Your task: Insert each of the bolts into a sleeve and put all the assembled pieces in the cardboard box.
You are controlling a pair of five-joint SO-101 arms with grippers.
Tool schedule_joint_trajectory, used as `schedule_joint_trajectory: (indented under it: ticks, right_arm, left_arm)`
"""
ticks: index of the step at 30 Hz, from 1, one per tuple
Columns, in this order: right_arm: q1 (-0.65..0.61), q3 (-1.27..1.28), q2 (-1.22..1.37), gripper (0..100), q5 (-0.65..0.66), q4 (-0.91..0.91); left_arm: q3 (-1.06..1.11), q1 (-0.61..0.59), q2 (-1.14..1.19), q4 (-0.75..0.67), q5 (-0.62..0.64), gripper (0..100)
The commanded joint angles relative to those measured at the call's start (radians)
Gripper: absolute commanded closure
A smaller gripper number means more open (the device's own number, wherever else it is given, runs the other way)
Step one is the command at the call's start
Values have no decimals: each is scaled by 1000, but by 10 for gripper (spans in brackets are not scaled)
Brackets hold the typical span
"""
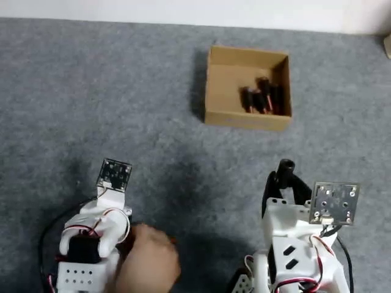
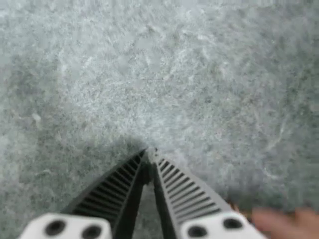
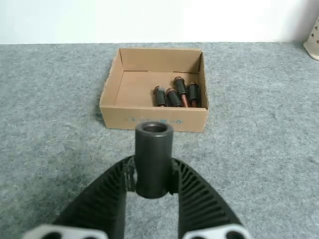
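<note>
Fingers (image 3: 192,190) of our right gripper (image 3: 153,173) clamp a black sleeve (image 3: 154,154), its open end jutting past the fingertips, well above the tabletop. Our left gripper (image 2: 149,153) holds nothing, its fingers (image 2: 179,181) pressed together at the tips just above the grey surface. We see four assembled pieces (image 3: 174,94) lying in the cardboard box (image 3: 149,118) toward the back edge.

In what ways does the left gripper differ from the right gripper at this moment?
The left gripper is shut and empty; the right gripper is shut on a black sleeve, held upright. A person's hand is beside the left gripper; none is near the right one. Both have black ribbed fingers above the grey carpet.
</note>
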Motion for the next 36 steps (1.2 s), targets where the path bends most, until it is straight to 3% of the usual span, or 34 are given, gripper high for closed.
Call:
schedule_joint_trajectory:
  ticks: [1,36]
  right_arm:
    - [12,-2,-2,994,12,-30]
    - [13,18,-1,994,12,-36]
  left_arm:
    - [22,-15,-4,-15,0,994]
    - [22,-15,-4,-15,0,994]
